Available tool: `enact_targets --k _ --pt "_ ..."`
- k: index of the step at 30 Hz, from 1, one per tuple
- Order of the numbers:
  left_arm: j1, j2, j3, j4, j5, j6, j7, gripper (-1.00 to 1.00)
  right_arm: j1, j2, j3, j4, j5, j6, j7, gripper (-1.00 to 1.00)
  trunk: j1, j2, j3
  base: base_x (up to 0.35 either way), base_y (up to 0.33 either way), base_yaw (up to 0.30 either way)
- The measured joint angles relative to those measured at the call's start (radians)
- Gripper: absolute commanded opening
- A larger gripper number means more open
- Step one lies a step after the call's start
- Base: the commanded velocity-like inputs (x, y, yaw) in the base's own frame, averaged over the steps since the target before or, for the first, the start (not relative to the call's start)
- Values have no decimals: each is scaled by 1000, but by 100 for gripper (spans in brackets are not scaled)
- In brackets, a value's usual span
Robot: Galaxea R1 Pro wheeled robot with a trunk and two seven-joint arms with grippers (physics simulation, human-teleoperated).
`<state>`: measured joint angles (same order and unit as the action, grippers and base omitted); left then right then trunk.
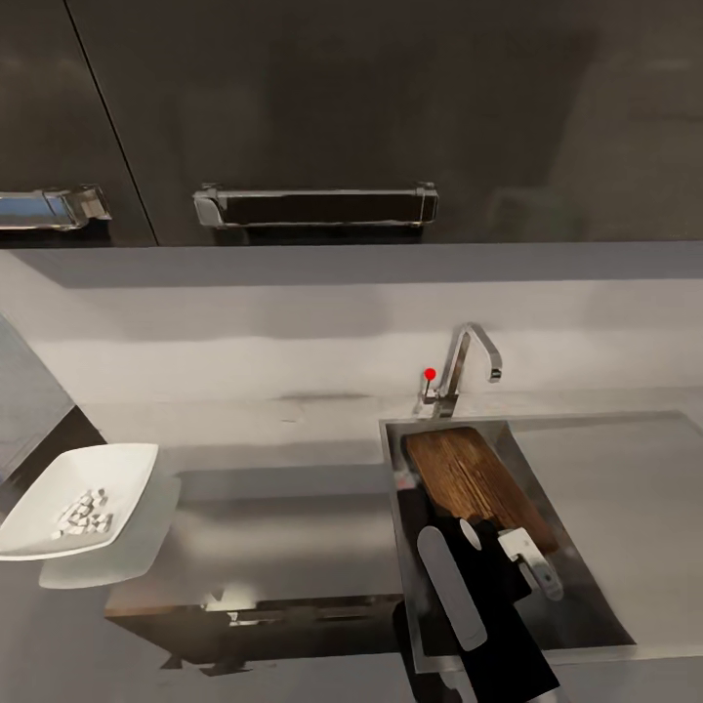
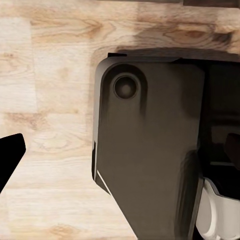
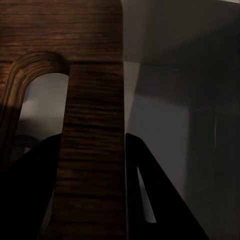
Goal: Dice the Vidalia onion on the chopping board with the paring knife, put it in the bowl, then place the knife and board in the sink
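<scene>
One arm of mine shows in the head view: the right arm reaches down into the sink (image 1: 586, 430), its gripper (image 1: 488, 547) at the near end of the board (image 1: 474, 478). That board lies tilted in the basin, far end up near the tap (image 1: 467, 366), leaning along the left wall. On the countertop (image 1: 283, 508) to the left sits the bowl (image 1: 83, 498), holding small pale diced pieces (image 1: 83, 513) of onion. I can't make out the knife from here.

Left wrist view: I see pale wood floor (image 2: 45, 100) and a dark part of the robot's body (image 2: 150, 150); one black finger (image 2: 10, 157) shows at the edge, and I cannot tell whether the left gripper is clenched or released.

Right wrist view: the board (image 3: 90, 125) fills the middle, its slot hole (image 3: 42, 100) beside the strip of wood that runs between my two dark fingers (image 3: 160, 200). Those fingers sit on either side of the strip, clamped on the board. Grey sink wall (image 3: 180, 100) lies behind.
</scene>
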<state>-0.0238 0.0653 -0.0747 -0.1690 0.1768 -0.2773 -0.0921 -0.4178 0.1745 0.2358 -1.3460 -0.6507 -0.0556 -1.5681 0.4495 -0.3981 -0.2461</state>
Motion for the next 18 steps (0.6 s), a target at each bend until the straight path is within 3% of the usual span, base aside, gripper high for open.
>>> enact_targets --k 18 --pt "0 0 0 1 0 0 0 100 0 0 -2 1 1 0 0 -100 0 0 -29 0 0 0"
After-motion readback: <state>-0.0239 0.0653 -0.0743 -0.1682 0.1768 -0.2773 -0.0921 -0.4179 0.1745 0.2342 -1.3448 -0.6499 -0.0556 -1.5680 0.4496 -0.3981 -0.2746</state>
